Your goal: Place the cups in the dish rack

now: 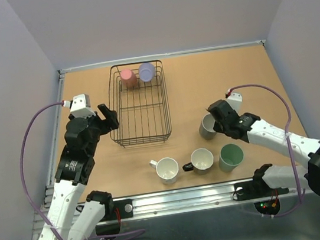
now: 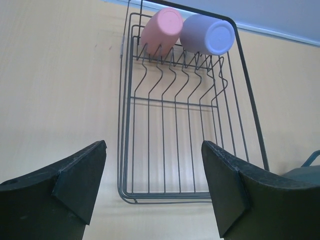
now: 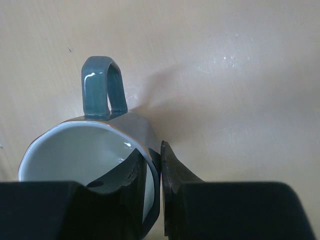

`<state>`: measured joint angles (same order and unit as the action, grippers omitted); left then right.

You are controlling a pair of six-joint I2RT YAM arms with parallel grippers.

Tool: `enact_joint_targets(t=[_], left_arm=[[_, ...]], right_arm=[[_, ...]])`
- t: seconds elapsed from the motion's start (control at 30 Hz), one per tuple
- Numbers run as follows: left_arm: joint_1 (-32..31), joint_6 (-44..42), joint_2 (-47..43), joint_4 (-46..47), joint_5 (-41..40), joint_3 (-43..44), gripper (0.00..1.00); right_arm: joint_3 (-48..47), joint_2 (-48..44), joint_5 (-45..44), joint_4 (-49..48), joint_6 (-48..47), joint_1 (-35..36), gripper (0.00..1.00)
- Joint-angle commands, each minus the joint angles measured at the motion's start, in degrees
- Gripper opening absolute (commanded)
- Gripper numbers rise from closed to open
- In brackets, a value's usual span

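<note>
**A:** What's cut off or hard to see?

**B:** Nearest the arms, nothing. Three cups stand upright in a row on the table (image 1: 220,81): a white cup (image 1: 167,170), a black-handled cup (image 1: 202,159) and a green cup (image 1: 231,156). Just beyond them, the right gripper (image 3: 151,150) hides the right-hand part of the grey cup (image 3: 75,150).

**A:** Is that one held?

**B:** Yes. The jaws pinch its wall, one finger inside and one outside. It has a white inside and a glossy blue-grey handle pointing away. It seems to rest on the table, though the base is out of sight.

**A:** And the left side?

**B:** The left gripper (image 2: 154,185) is spread wide and holds nothing, beside the near left of the rack (image 1: 116,111).

**A:** What's in the rack?

**B:** It's black wire, and at its far end a pink cup (image 2: 161,31) and a lavender cup (image 2: 207,34) lean side by side, bottoms up.
</note>
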<state>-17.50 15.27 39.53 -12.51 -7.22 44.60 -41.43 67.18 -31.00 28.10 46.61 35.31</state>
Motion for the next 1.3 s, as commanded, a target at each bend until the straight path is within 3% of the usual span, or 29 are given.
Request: enact_joint_targets(t=[0.0, 0.17, 0.27, 0.43, 0.53, 0.57, 0.6, 0.67, 0.7, 0.77, 0.8, 0.87, 1.07, 1.27], left_arm=[[0.3, 1.2, -0.7, 2.8, 3.3, 0.9, 0.88], [0.3, 6.0, 0.6, 3.7, 15.2, 4.8, 0.91], [0.3, 8.8, 0.6, 8.9, 23.0, 6.9, 0.99], [0.3, 14.9, 2.0, 16.2, 34.9, 8.4, 0.99], [0.3, 20.9, 1.2, 28.0, 42.1, 5.2, 0.99], [0.3, 27.0, 0.9, 32.2, 43.9, 3.8, 0.99], [0.3, 30.3, 0.8, 41.6, 47.1, 0.5, 0.99], [0.3, 37.5, 1.4, 51.5, 49.4, -2.8, 0.99], [0.3, 44.3, 2.4, 62.2, 50.8, -6.2, 0.99], [0.3, 50.5, 3.4, 71.8, 51.3, -9.0, 0.99], [0.1, 54.7, 4.3, 79.4, 51.2, -11.0, 0.99], [-0.1, 56.8, 5.5, 85.9, 50.8, -12.9, 0.99], [-3.4, 56.6, 7.3, 92.0, 47.1, -15.1, 0.98], [-6.8, 48.0, 6.6, 88.2, 42.1, -14.1, 0.98]], right_arm=[[-8.2, -3.5, -2.0, -3.6, -3.4, -2.0, 0.0], [-16.3, -3.6, 3.2, -5.7, -6.6, -5.0, 0.0], [-19.6, -4.3, 10.4, -11.9, -7.4, -6.6, 0.0], [-20.8, -7.5, 20.6, -23.2, -5.7, -6.8, 0.0], [-16.7, -11.2, 28.1, -36.3, -1.4, -6.8, 0.0], [-14.9, -12.1, 30.5, -40.8, 0.3, -6.8, 0.0], [-9.8, -13.8, 36.4, -52.5, 4.8, -6.8, 0.0], [-5.0, -14.7, 40.0, -64.1, 10.5, -6.8, 0.0], [-2.0, -14.1, 42.6, -73.5, 15.9, -6.8, 0.01], [0.0, -12.7, 44.0, -80.1, 20.1, -6.8, 0.0], [0.9, -10.5, 46.0, -87.3, 24.0, -6.8, 0.0], [3.4, -8.5, 48.8, -98.5, 27.6, -6.8, 0.0], [7.8, 1.4, 49.5, -124.0, 41.1, -6.7, 0.0], [7.8, 4.3, 48.6, -127.2, 42.8, -6.0, 0.0]])
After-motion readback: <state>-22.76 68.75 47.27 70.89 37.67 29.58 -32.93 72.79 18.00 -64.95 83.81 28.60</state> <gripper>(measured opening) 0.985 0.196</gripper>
